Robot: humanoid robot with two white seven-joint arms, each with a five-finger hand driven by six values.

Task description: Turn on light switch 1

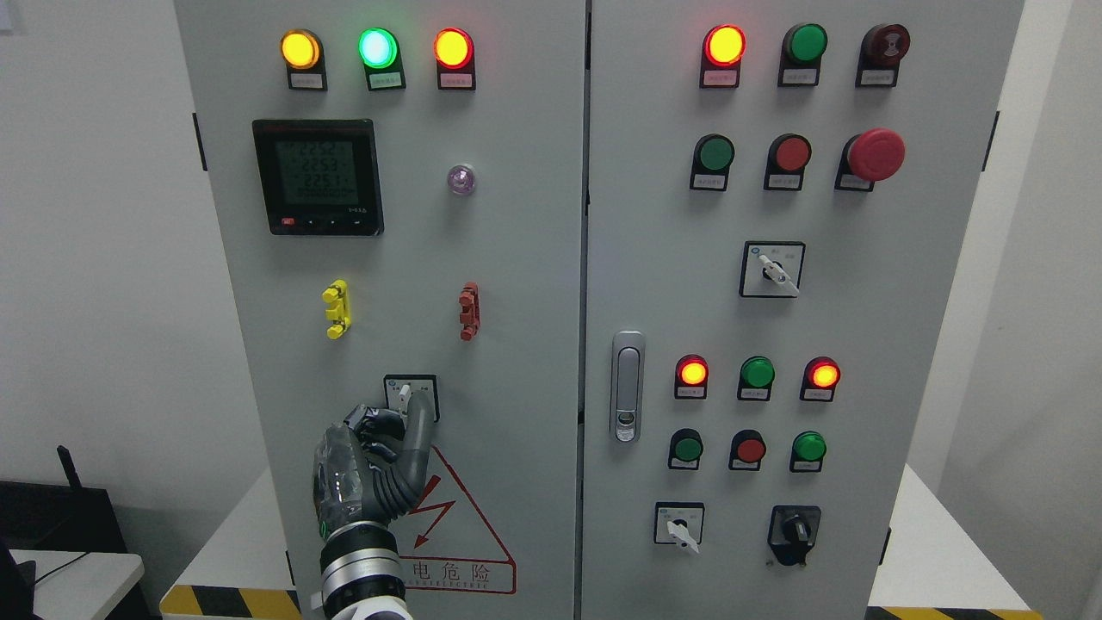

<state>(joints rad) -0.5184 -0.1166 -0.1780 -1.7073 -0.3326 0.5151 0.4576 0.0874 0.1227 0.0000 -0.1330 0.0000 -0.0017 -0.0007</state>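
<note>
The left hand (379, 465), fingers curled with one finger reaching the white-handled rotary switch (408, 397) low on the cabinet's left door (516, 258), gripped nothing yet; it needed to pinch the knob squarely before twisting.

Bright, even, sharp; glare blooming on lit indicator lamps (452, 47).

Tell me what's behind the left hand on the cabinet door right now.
Behind the left hand shows the red warning triangle with its lightning bolt, left part covered. Its fingers overlap the lower edge of the rotary switch; the white knob stays visible. Contact cannot be confirmed.
</note>
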